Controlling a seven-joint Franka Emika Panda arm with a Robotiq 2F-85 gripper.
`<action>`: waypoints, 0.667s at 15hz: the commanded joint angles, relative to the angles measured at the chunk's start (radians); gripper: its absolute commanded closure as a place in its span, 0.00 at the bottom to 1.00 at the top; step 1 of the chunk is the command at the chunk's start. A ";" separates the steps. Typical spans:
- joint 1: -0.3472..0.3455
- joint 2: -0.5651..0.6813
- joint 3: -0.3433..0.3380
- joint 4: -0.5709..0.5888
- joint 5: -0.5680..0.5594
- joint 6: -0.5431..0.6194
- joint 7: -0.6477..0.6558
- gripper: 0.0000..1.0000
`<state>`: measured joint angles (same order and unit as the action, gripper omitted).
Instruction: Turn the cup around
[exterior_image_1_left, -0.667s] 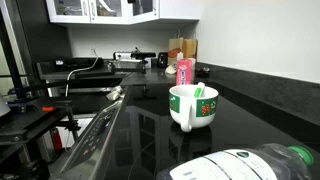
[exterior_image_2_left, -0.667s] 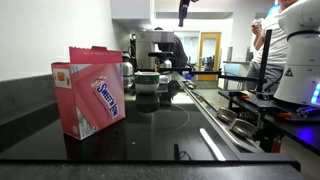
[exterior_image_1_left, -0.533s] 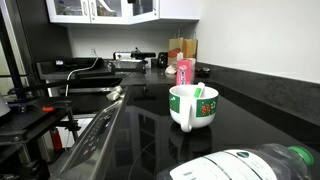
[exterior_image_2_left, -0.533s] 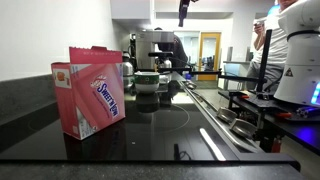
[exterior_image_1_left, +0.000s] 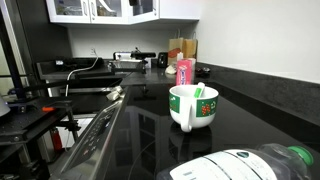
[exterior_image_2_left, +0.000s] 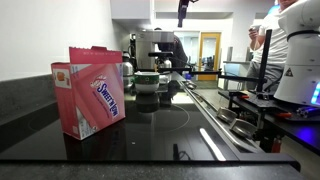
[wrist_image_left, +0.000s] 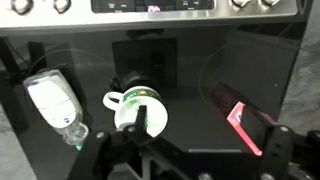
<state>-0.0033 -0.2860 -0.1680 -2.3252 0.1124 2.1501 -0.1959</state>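
Note:
The cup (exterior_image_1_left: 193, 105) is a squat white mug with a green patterned band. It stands upright on the black counter (exterior_image_1_left: 150, 130), with its white loop handle turned toward the camera. It also shows small in an exterior view (exterior_image_2_left: 147, 81). In the wrist view the cup (wrist_image_left: 138, 108) is seen from above, its handle pointing left. My gripper (wrist_image_left: 213, 138) is open and empty, high above the counter and right of the cup. In an exterior view the gripper (exterior_image_2_left: 183, 10) hangs at the top edge.
A clear plastic bottle (exterior_image_1_left: 245, 165) with a green cap lies in front of the cup and shows in the wrist view (wrist_image_left: 55, 100). A slim pink container (exterior_image_1_left: 184, 71) stands behind the cup and shows in other views (exterior_image_2_left: 95, 88) (wrist_image_left: 250, 125). The stove's control panel (wrist_image_left: 160, 6) lies beyond.

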 joint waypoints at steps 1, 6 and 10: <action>0.006 0.121 0.028 0.062 0.038 0.044 -0.038 0.00; 0.010 0.369 0.091 0.134 0.010 0.242 -0.133 0.00; -0.009 0.568 0.120 0.254 -0.034 0.274 -0.080 0.00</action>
<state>0.0132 0.1802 -0.0681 -2.1647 0.1166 2.4335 -0.2954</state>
